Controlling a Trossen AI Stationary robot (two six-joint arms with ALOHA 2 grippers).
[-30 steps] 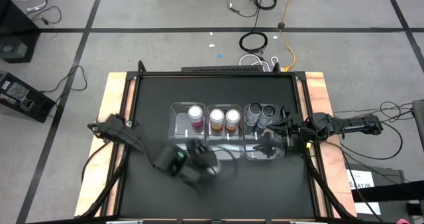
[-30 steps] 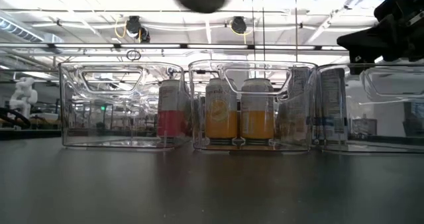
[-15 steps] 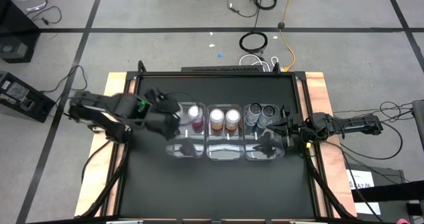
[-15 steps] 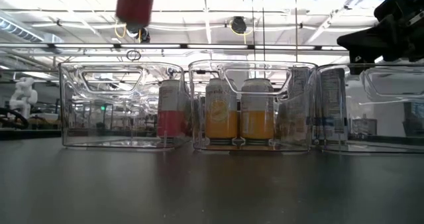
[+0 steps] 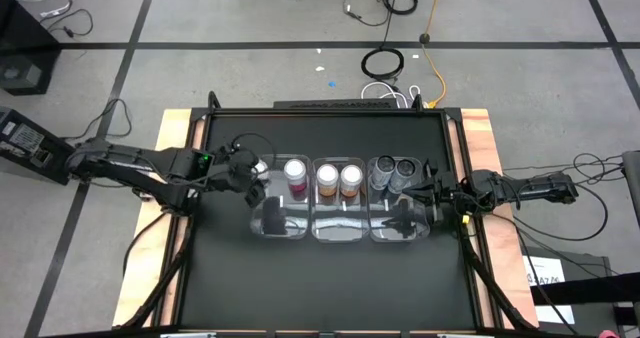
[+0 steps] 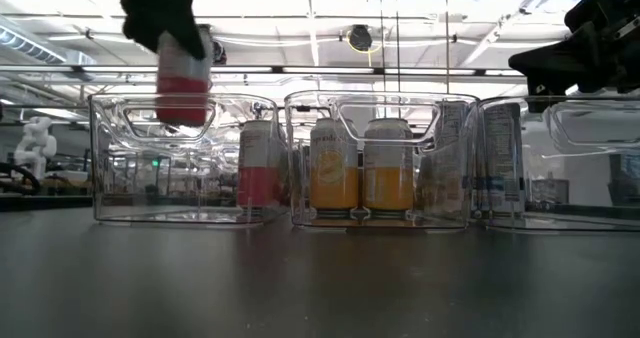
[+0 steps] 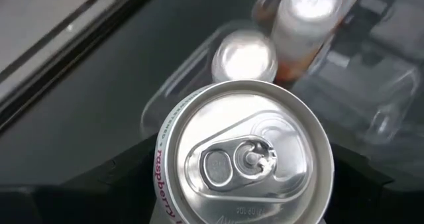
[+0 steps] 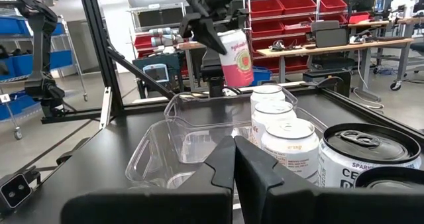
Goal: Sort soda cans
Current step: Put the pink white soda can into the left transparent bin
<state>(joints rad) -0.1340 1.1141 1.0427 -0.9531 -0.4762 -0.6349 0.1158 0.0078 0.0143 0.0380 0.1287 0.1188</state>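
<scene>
My left gripper point(image 5: 254, 168) is shut on a pink soda can point(image 6: 183, 83), held in the air over the far left corner of the left clear bin point(image 5: 268, 210). A second pink can point(image 5: 295, 171) stands in that bin. Two orange cans point(image 5: 338, 178) stand in the middle bin and two dark cans point(image 5: 394, 168) in the right bin. My right gripper point(image 5: 437, 190) is held shut in the air over the right part of the right bin, touching nothing. My left gripper pinches the pink can by its upper side wall point(image 7: 161, 168), one finger on either side just under the silver top point(image 7: 245, 158). The fingers point(image 8: 211, 22) slant down from the table's left. The can hangs lifted clear, top up, slightly tilted.
The three clear bins point(image 6: 380, 103) stand side by side across the table's middle. Bare black tabletop point(image 5: 330, 278) lies between them and the near edge. Cables lie on the floor beyond the far edge.
My left gripper, still shut on the pink can, has swung from over the table's near middle toward the far edge and the left. It then sank toward the left bin. The can has come down from high above the bins to about their rim height.
</scene>
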